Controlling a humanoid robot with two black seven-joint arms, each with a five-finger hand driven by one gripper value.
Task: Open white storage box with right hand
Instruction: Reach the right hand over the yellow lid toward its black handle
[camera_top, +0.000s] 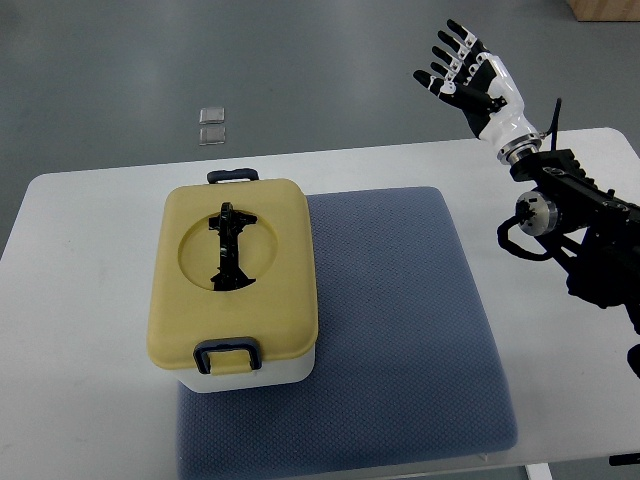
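The white storage box (236, 378) stands on the left part of a blue-grey mat, closed under a yellow lid (270, 270) with a black folding handle (229, 248) lying in a round recess. Black latches sit at its near side (228, 354) and far side (232, 176). My right hand (467, 72) is raised high at the upper right, beyond the table's far edge, well away from the box. Its fingers are spread and hold nothing. The left arm does not show.
The blue-grey mat (400, 320) covers the middle of the white table (80, 300). The right arm's black links (585, 230) hang over the table's right side. Two small clear squares (212, 125) lie on the grey floor beyond the table.
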